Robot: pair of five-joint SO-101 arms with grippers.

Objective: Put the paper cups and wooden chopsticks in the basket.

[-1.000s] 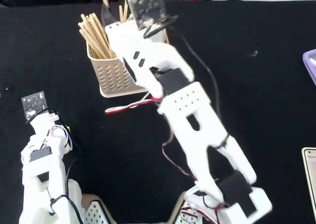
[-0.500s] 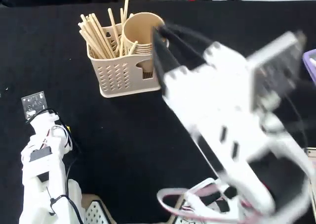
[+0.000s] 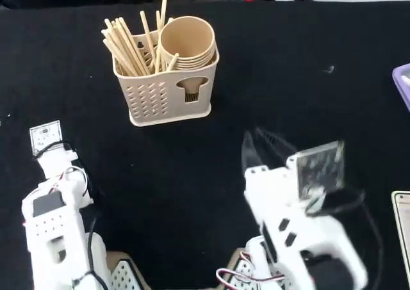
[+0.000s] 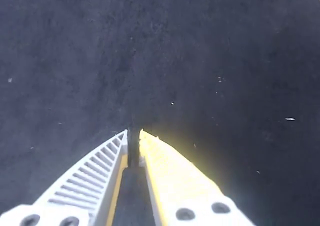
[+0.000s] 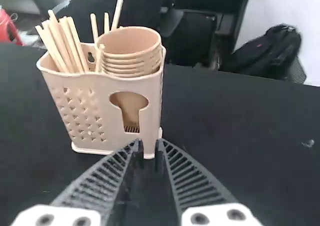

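An office-like room: chairs [image 5: 200, 34] and a backpack [image 5: 270, 51] behind the black table [image 5: 240, 121].

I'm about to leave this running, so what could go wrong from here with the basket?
The wooden chopsticks lean out past the rim of the basket, so a passing arm might snag them and tip it. The right pincer sits well above the table and aimed at the basket; driving forward could shove it.
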